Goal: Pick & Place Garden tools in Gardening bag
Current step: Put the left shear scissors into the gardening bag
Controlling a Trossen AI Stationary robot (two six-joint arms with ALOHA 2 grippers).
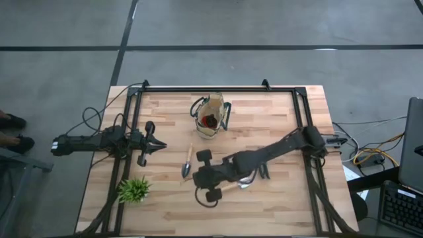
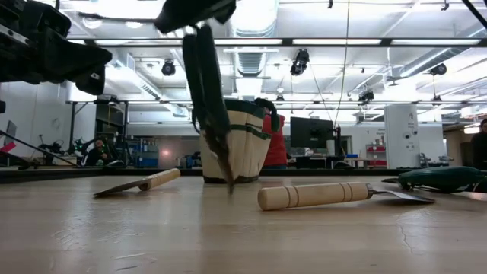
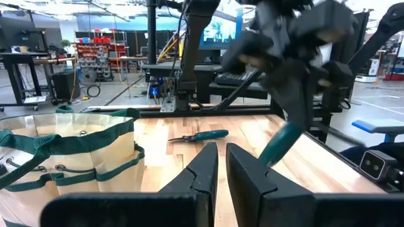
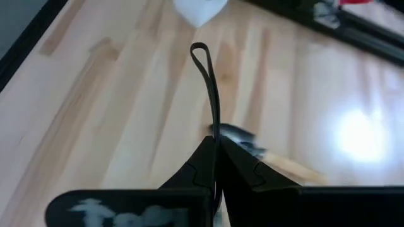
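The tan gardening bag (image 1: 210, 114) with green trim stands upright at the table's far middle; a red item (image 1: 209, 121) lies inside it. My right gripper (image 1: 195, 176) is shut on dark green pruning shears (image 2: 207, 91) near the table's middle. One wooden-handled trowel (image 1: 188, 162) lies flat just left of it, and another (image 2: 316, 195) lies under my right arm. A second pair of shears (image 2: 445, 179) lies toward the right. My left gripper (image 1: 161, 145) is shut and empty at the table's left. My right gripper pinches the shears' upper handle end (image 2: 195, 30) between its two fingers, coming from above. A thin dark loop (image 4: 203, 63) of the handle sticks out past the fingertips. The shears hang nearly upright, point (image 2: 228, 183) down; whether the point touches the table, I cannot tell.
A small leafy green plant (image 1: 134, 190) stands at the near left corner. A black frame rail (image 1: 218, 88) runs along the table's far edge and sides. Bare wood (image 1: 264, 125) lies right of the bag.
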